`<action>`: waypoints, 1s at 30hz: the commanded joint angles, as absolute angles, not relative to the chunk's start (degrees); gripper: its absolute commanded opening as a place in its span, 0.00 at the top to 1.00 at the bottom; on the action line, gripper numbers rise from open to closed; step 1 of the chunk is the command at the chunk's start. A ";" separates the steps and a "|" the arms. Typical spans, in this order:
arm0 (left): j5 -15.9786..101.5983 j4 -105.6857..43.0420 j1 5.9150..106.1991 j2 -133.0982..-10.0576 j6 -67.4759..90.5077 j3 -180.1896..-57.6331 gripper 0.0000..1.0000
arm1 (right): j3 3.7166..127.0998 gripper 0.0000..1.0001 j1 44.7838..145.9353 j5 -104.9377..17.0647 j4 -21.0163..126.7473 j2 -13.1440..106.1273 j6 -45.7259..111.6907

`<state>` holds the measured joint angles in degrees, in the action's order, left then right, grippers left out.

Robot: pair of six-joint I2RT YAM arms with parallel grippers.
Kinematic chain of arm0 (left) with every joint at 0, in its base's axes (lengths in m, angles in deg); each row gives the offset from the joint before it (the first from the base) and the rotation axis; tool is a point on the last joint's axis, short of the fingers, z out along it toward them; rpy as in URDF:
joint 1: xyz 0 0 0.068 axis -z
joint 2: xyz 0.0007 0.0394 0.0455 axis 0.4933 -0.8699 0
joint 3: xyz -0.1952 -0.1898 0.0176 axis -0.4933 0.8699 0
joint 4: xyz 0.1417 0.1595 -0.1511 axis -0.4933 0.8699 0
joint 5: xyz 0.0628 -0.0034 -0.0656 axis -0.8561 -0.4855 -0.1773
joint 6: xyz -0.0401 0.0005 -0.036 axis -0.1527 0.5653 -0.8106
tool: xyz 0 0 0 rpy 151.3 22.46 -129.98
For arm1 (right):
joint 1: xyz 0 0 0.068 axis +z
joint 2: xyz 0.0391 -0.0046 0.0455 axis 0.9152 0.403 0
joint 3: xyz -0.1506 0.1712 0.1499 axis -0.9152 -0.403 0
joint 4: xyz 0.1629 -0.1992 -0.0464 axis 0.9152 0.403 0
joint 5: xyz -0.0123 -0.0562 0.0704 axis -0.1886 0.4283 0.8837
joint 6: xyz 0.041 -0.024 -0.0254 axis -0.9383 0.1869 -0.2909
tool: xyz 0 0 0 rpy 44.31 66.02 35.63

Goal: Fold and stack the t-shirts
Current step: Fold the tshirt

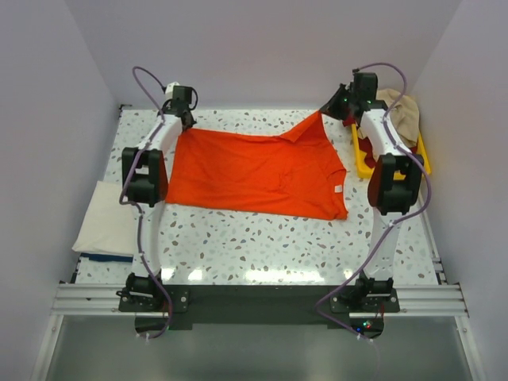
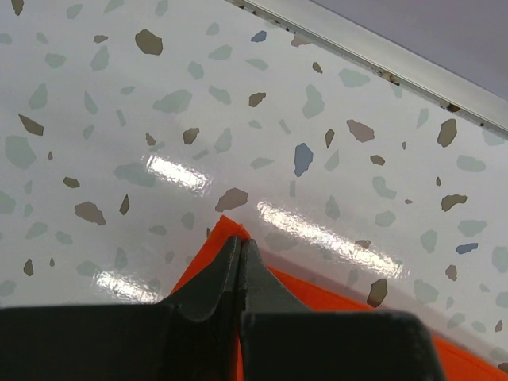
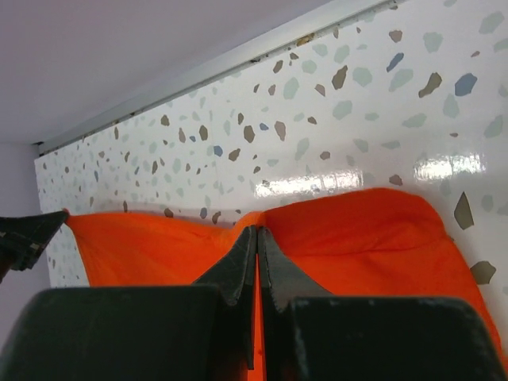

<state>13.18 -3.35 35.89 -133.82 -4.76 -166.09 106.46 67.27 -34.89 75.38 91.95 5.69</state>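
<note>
A bright orange t-shirt [image 1: 254, 171] lies spread across the speckled table, a small white tag [image 1: 338, 189] near its right edge. My left gripper [image 1: 187, 121] is shut on the shirt's far left corner [image 2: 230, 230]. At the far right, my right gripper [image 1: 327, 109] is shut on the shirt's edge [image 3: 349, 230] and holds it lifted into a peak. A folded cream-white t-shirt [image 1: 107, 220] rests on a navy one [image 1: 107, 257] at the left table edge. A beige t-shirt [image 1: 401, 115] is heaped at the back right.
A yellow tray [image 1: 361, 163] stands at the right behind the right arm, with the beige cloth and something dark red in it. The back wall rail [image 2: 381, 63] runs close beyond both grippers. The side walls close in the table.
</note>
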 commanded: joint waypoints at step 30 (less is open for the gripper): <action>17.06 -15.77 33.07 -107.53 -9.51 -130.78 1.00 | 55.27 1.00 64.21 -35.49 72.75 48.83 2.01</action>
